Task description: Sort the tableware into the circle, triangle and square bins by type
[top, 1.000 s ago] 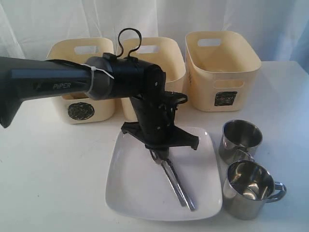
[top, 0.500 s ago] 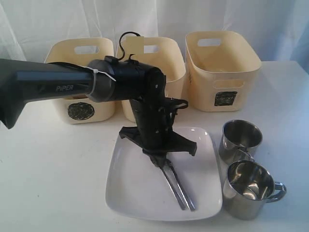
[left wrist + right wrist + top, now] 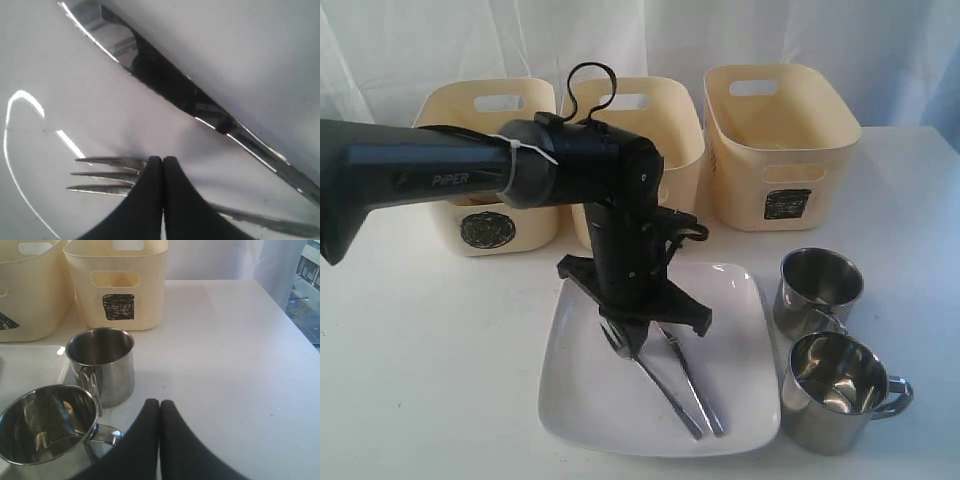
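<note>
Left claw point(image 3: 162, 160) over the plate point(image 3: 588, 392)
Pressed together above the fork point(image 3: 102, 175); right claw point(image 3: 159, 402) likewise pressed together near a mug point(image 3: 102, 365).

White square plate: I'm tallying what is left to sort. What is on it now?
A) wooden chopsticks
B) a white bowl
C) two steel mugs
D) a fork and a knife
D: the left wrist view shows the tines of a fork and a knife on the white surface of the plate.
</note>
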Available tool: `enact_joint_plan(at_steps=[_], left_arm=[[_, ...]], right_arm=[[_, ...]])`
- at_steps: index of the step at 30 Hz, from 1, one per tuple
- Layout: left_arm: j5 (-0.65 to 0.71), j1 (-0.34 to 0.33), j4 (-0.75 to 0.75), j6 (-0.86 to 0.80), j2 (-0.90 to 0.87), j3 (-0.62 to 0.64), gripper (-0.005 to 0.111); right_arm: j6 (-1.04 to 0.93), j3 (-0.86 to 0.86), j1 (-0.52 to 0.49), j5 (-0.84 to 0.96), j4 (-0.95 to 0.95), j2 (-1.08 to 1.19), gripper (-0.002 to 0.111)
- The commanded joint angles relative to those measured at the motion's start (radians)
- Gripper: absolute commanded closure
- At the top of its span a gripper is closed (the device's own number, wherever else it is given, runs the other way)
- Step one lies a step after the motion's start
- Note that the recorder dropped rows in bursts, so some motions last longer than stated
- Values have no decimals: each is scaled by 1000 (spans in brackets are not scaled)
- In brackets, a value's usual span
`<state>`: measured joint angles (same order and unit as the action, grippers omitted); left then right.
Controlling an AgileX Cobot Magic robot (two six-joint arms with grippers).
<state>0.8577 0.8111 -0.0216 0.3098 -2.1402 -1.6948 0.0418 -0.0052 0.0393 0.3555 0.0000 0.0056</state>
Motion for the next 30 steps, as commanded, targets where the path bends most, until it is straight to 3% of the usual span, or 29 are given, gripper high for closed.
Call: enact_joint_plan(at_steps=[1, 6, 15, 30], left_arm=[[42, 1, -7, -251, 50, 6, 107], [106, 1, -34, -435, 70, 6, 107], [241, 1, -304, -900, 70, 6, 107], [261, 1, -224, -939, 70, 6, 107]], right_arm=[[-4, 5, 1, -14, 0, -6, 108], [-4, 5, 1, -14, 0, -6, 108], [-4, 5, 1, -14, 0, -6, 108], [-4, 5, 1, -14, 0, -6, 108]])
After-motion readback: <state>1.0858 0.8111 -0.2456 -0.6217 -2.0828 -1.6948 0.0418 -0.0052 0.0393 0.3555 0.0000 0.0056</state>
